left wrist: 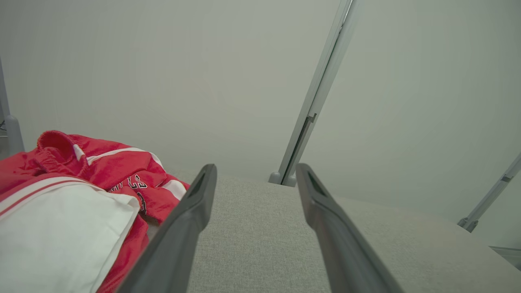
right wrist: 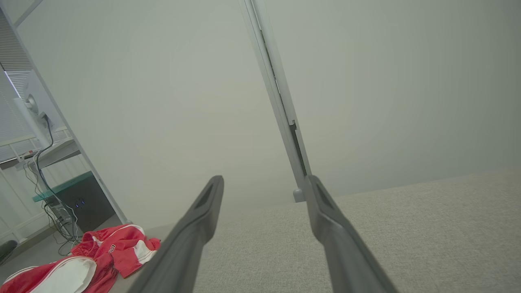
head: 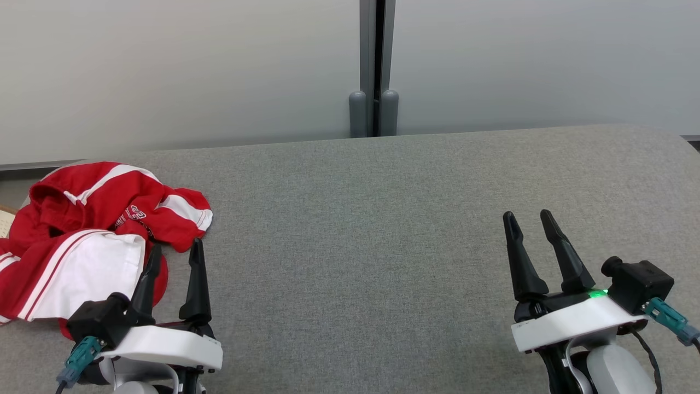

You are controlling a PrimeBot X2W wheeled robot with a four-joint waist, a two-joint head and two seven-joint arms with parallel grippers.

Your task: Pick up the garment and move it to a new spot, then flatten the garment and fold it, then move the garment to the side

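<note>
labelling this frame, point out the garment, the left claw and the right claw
garment (head: 98,210), head view, red fabric near its middle
left claw (head: 175,245), head view, midway between its fingertips
right claw (head: 527,213), head view, midway between its fingertips

One red and white garment (head: 104,219) is counted, and one grey table (head: 355,246). Two grippers are counted, one left gripper (head: 175,246) and one right gripper (head: 528,215), each with two dark fingers (head: 197,279), four in all. Two black cameras (head: 98,323) are counted on the wrists, one to each, and two teal plugs (head: 670,320). One green light (head: 597,294) is seen. Two pale wall panels (head: 180,71) are counted, with one grey post (head: 377,54) and two rounded feet (head: 357,112)
</note>
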